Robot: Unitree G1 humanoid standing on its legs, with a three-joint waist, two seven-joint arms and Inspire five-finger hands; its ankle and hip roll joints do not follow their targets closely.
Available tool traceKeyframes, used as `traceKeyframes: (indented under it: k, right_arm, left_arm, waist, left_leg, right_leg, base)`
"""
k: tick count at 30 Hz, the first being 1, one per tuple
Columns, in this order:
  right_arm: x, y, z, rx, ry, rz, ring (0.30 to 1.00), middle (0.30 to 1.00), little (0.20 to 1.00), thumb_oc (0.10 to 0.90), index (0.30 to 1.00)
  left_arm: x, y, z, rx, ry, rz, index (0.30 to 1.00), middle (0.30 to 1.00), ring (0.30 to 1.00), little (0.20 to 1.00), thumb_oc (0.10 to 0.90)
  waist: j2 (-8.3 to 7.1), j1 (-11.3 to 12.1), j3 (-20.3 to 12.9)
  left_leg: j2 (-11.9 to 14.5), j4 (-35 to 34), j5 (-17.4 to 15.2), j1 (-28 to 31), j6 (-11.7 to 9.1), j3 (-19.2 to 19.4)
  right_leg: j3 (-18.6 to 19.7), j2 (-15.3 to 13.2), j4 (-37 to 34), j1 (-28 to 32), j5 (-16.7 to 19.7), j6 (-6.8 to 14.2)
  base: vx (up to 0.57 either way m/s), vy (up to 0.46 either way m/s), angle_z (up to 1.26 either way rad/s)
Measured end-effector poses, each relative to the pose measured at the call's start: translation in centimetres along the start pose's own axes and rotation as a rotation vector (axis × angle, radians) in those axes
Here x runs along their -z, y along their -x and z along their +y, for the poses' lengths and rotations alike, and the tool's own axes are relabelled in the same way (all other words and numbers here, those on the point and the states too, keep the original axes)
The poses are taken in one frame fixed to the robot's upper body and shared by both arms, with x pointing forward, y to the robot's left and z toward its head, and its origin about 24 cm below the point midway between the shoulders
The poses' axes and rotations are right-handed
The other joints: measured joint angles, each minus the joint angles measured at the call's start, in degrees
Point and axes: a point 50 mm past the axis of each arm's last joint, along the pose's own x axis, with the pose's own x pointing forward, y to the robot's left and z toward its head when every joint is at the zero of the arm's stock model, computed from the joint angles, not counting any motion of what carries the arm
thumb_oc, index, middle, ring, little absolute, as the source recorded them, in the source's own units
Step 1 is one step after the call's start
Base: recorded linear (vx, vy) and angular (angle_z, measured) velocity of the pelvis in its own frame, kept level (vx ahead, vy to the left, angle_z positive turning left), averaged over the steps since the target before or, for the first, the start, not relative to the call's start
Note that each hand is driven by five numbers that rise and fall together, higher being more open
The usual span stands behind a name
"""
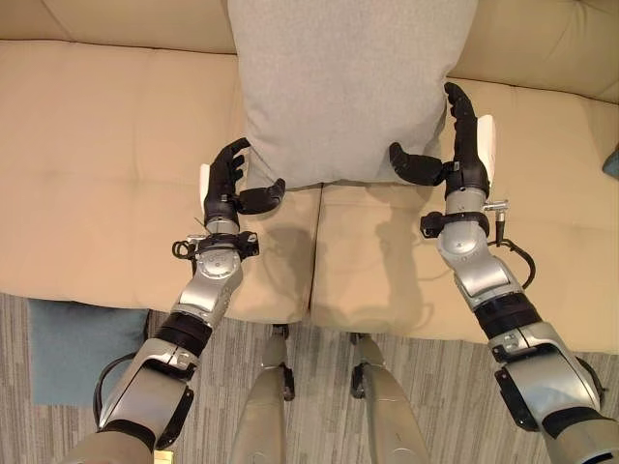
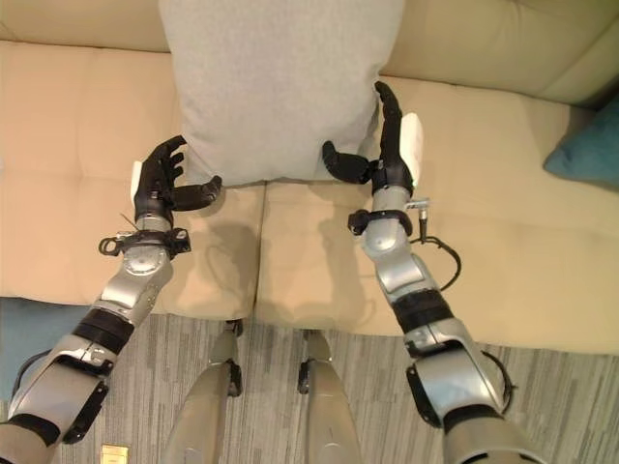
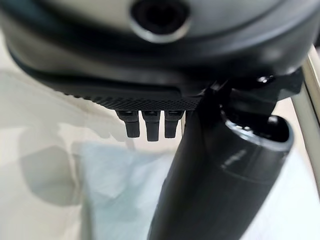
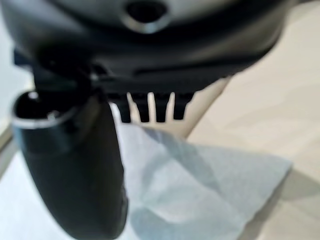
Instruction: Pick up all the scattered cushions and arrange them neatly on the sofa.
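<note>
Grey cushion (image 1: pixel 348 87) lies on the beige sofa (image 1: pixel 106 164), over the seam between the two seat pads, its near edge between my two hands. My left hand (image 1: pixel 228 184) sits at the cushion's near left corner, fingers (image 1: pixel 230 159) loosely curled beside the edge and thumb reaching over the corner; I can't tell if it actually has a hold of the fabric. My right hand (image 1: pixel 466 145) is at the near right corner, fingers straight and laid flat along the cushion's right side, thumb spread wide toward the cushion's bottom edge, gripping nothing. In the right wrist view I see a grey corner of cushion just past my fingers. Out beyond my right fingers, at the sofa's far right, a teal cushion (image 2: pixel 588 155) rests on the seat, well apart from the grey one.
</note>
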Motion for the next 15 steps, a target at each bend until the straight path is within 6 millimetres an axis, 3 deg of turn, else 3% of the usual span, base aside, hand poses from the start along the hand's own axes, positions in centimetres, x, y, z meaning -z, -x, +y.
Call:
traceKeyframes:
  k: [5, 8, 12, 15]
  right_arm:
    - [1.3, 0.8, -0.9, 0.026, -0.015, 0.04, 0.9, 0.9, 0.9, 0.8, 0.9]
    - [2.0, 2.3, -0.8, 0.012, -0.038, 0.054, 0.9, 0.9, 0.9, 0.8, 0.9]
    - [2.4, 3.7, -0.1, -0.026, -0.111, 0.082, 0.9, 0.9, 0.9, 0.8, 0.9]
    - [2.2, 4.9, 0.5, -0.067, -0.182, 0.071, 0.9, 0.9, 0.9, 0.8, 0.9]
  left_arm:
    - [-1.0, -0.4, 1.8, -0.078, 0.06, -0.041, 0.9, 0.9, 0.9, 0.9, 0.8]
    - [-0.9, -0.2, 2.0, -0.102, 0.081, -0.041, 0.9, 0.9, 0.9, 0.9, 0.8]
    - [-1.1, -0.2, 2.0, -0.095, 0.083, -0.052, 0.9, 0.9, 0.9, 0.9, 0.8]
    - [-1.6, -0.4, 1.7, -0.089, 0.088, -0.066, 0.9, 0.9, 0.9, 0.9, 0.8]
  waist:
    - [-0.01, -0.3, -0.01]
    - [-0.02, -0.66, -0.01]
    - [-0.33, -2.19, -0.18]
    - [-0.44, -4.69, -0.21]
  left_leg:
    - [0.25, -0.02, -0.27, 0.2, -0.11, 0.16]
    - [0.37, -0.02, -0.45, 0.18, -0.07, 0.69]
    - [0.4, -0.03, -0.81, 0.05, -0.07, 1.49]
    - [0.39, -0.02, -1.33, 0.02, 0.28, 2.53]
  right_leg:
    - [0.31, 0.36, -0.53, 0.38, 0.11, -0.13]
    - [0.69, 0.46, -0.6, 0.13, 0.15, -0.17]
    - [1.55, 0.5, -0.67, -0.45, 0.27, -0.29]
    - [2.03, 0.46, -0.77, -0.89, 0.29, -0.29]
  base:
    - [0.03, 0.012, -0.02]
    - [0.05, 0.027, -0.07]
    - [0.05, 0.03, -0.09]
    - [0.06, 0.04, -0.13]
